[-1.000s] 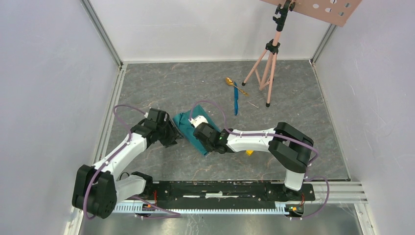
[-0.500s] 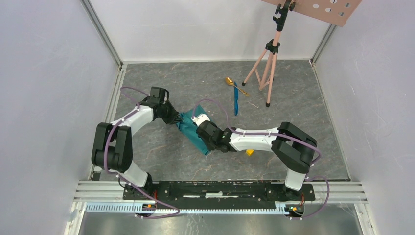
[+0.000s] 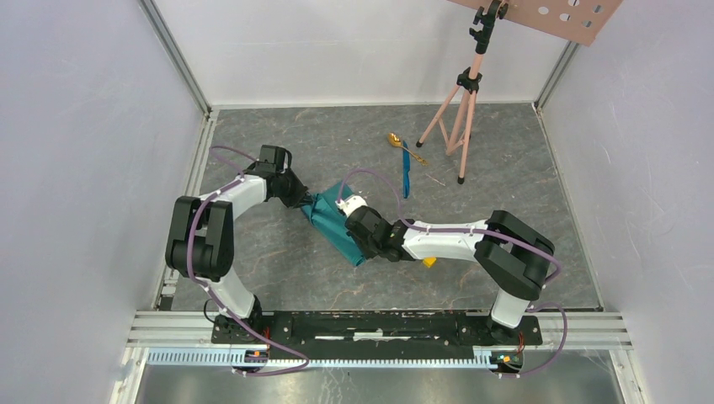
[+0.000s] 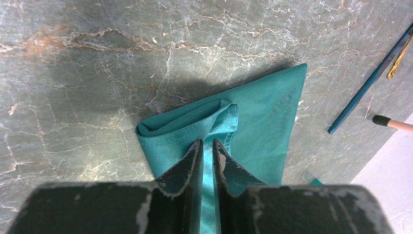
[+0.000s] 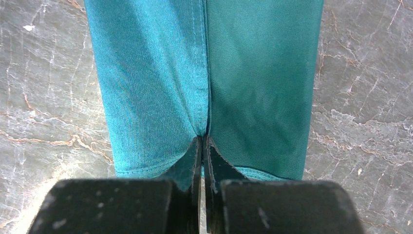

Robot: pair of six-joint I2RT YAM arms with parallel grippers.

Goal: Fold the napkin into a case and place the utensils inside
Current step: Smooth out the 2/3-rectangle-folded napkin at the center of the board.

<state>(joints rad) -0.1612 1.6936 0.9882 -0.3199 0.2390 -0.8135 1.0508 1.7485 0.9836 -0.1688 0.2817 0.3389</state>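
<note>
Yellow cube (image 3: 429, 262) half under right arm (image 3: 444, 240); knife (image 4: 363, 91) cropped at edge.

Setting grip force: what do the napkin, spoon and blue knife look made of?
The napkin: soft teal fabric, slight sheen, stitched hem, limp folds. The spoon: probably metal, shiny gold glints. The blue knife: likely plastic, flat even colour, though too small to be sure.

The table (image 3: 278, 143) was grey, marble-veined stone. A teal napkin (image 3: 333, 220) lay folded into a long band, slanting across the middle. Beyond it, toward the far right, lay a gold spoon (image 3: 393, 140) and a blue knife (image 3: 405, 177) (the spoon's handle seemed to cross the knife's far end). A pink tripod (image 3: 459, 109) stood just beside them. A yellow cube (image 3: 429, 262), partly hidden, sat nearer.
</note>
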